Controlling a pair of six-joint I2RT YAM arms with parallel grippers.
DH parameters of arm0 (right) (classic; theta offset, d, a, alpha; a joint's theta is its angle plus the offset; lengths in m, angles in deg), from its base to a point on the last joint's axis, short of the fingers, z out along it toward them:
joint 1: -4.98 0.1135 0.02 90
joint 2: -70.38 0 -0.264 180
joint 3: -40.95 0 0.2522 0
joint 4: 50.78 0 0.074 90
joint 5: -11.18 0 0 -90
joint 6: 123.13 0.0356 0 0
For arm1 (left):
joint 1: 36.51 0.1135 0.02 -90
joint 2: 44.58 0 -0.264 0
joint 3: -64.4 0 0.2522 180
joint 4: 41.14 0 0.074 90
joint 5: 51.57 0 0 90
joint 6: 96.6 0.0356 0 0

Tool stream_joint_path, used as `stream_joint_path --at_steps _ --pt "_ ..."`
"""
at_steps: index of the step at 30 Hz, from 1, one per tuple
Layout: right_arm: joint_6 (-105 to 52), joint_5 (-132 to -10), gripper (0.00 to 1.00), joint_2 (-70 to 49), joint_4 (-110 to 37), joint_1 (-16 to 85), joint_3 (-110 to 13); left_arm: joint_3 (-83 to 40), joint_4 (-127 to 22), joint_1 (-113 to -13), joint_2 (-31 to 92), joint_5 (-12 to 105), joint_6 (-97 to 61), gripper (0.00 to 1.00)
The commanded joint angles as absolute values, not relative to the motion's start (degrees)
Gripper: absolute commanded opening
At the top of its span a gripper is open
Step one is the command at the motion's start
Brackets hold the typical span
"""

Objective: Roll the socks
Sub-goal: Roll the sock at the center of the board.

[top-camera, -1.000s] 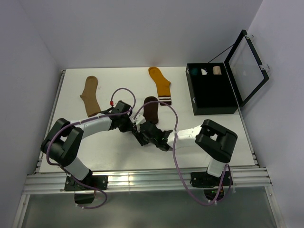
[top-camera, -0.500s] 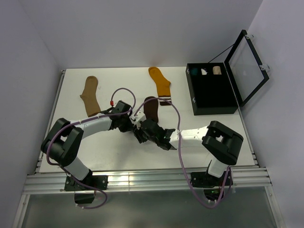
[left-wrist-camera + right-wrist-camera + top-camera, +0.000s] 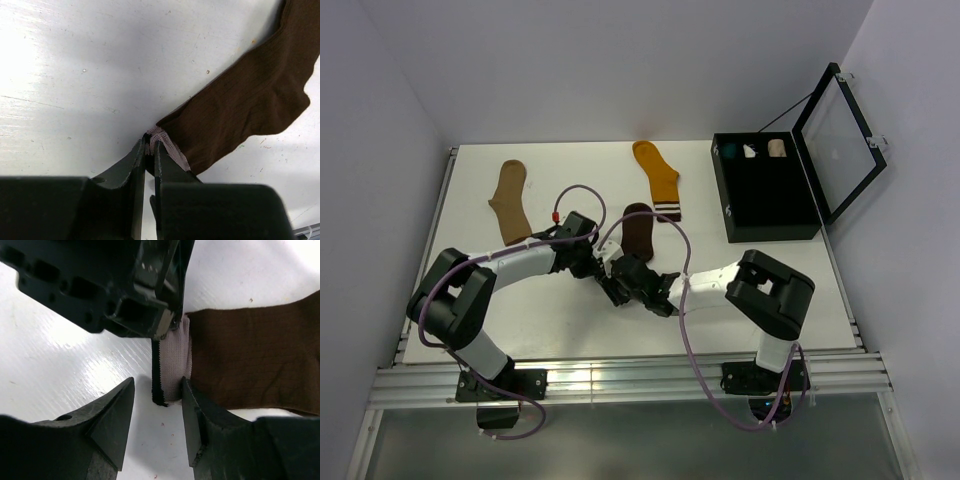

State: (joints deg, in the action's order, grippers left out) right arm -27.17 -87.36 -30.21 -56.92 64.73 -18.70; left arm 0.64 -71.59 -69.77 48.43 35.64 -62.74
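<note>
Where the brown sock (image 3: 638,228) lies: mid-desk (image 3: 750,270), flat, just ahead of both hands, with its near end caught between them.
Long axis: it runs from the pale band (image 3: 168,145) at the near end straight away from the arm bases towards the far wall. A roll would most likely travel along that line.
Left hand (image 3: 149,144): its fingers are pressed nearly together and pinch the corner of the pale band, with the tips down at the desk surface.
Right hand (image 3: 157,382): it is spread and grips nothing, one finger on each side of the band's edge and just below the left hand's fingertips. In its own view the band looks turned up on edge between its fingers.
Which way from the hands: the whole brown length stretches beyond the fingertips, away from the bases. Only the band sits within reach of the fingers.
Nearer arm: both meet at the same end, but the left already has the cloth. The right would only have to close to share the hold.
Other socks: the tan sock (image 3: 510,200) lies flat far left, well apart. The mustard sock (image 3: 658,180) lies behind, its striped cuff just beside the brown sock's far end. Neither is rolled.
Box (image 3: 765,225): it stands open on the right, well apart from the hands.
</note>
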Motion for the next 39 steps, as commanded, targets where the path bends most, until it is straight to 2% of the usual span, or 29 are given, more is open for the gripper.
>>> stream_joint_path --at_steps 1,7,11,15,18,19,21,22,26,33,39 --pt "-28.0 -87.3 0.49 -31.1 -58.0 65.0 -20.4 -0.3 -73.1 -69.9 49.6 36.0 -61.2 0.14" --pt "-27.6 -88.6 0.42 -31.6 -57.4 65.0 -19.2 -0.4 -73.1 -70.0 49.5 35.9 -61.4 0.15" --pt "-27.0 -88.5 0.18 -31.6 -57.1 65.0 -18.8 -0.6 -72.7 -70.0 49.6 36.2 -61.8 0.16" --pt "-25.5 -84.8 0.01 -31.6 -56.6 64.4 -19.0 -0.2 -72.5 -70.0 48.4 36.1 -63.5 0.21" --pt "-22.3 -79.1 0.0 -31.5 -56.7 61.4 -18.7 0.7 -71.8 -69.9 45.2 34.9 -65.1 0.28" --pt "-21.5 -77.1 0.0 -31.2 -56.8 60.4 -18.5 1.2 -71.7 -69.9 44.2 34.2 -65.7 0.35" --pt "-19.1 -70.4 0.0 -31.1 -56.7 57.2 -18.7 1.7 -71.5 -69.9 41.4 32.1 -66.9 0.43" --pt "-17.2 -68.0 0.0 -31.4 -56.7 56.2 -18.9 2.3 -71.4 -69.8 40.4 31.5 -67.3 0.51" --pt "-11.4 -54.4 0.0 -32.8 -59.6 51.1 -18.8 4.8 -69.2 -69.6 35.5 29.8 -69.7 0.64" --pt "4.1 -35.3 0.0 -39.1 -74.1 43.0 -16.3 8.9 -65.5 -69.6 32.3 30.9 -72.8 0.67" --pt "20.2 -28.4 0.0 -46.6 -89.7 37.9 -13.8 9.9 -63.1 -69.6 34.0 33.4 -73.6 0.68"
